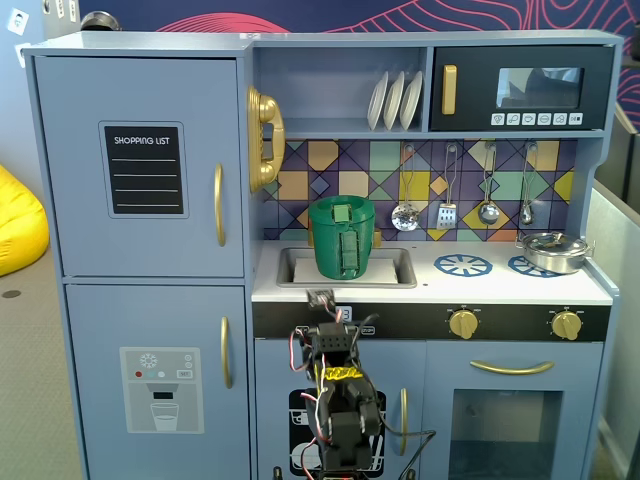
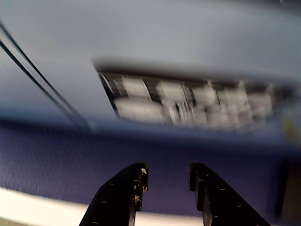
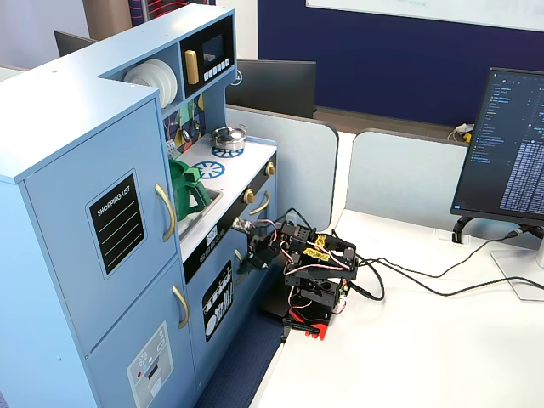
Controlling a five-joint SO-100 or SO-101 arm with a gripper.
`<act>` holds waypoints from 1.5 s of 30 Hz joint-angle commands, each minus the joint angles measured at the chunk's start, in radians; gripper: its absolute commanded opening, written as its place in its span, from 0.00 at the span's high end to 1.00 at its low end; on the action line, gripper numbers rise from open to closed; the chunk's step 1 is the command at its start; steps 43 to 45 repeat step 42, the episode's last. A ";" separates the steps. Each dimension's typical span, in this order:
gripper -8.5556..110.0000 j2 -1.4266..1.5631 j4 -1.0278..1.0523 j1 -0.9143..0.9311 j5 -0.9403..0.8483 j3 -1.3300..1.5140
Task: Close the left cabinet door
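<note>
The left cabinet door [image 1: 140, 150], light blue with a black "SHOPPING LIST" panel and a gold handle [image 1: 219, 205], lies flush with the cabinet front. In the other fixed view the door [image 3: 76, 183] also looks shut. My gripper [image 1: 320, 298] is low in front of the counter edge, below the sink and well right of the door; it also shows in the other fixed view [image 3: 242, 228]. In the wrist view the gripper [image 2: 167, 172] is open and empty, with its black fingers [image 2: 136, 181] pointing at a blurred blue surface.
A green pitcher [image 1: 342, 237] stands in the sink. A gold toy phone [image 1: 265, 137] hangs beside the door. A pot [image 1: 553, 250] sits on the stove. The ice-dispenser door [image 1: 160, 380] is below. A monitor [image 3: 510, 144] and cables [image 3: 425, 285] are on the white desk.
</note>
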 commanded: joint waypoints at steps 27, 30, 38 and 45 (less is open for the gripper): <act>0.92 0.117 0.483 0.048 0.140 0.181; 0.92 0.117 0.483 0.049 0.140 0.181; 0.92 0.117 0.483 0.051 0.140 0.183; 0.92 0.117 0.483 0.055 0.140 0.183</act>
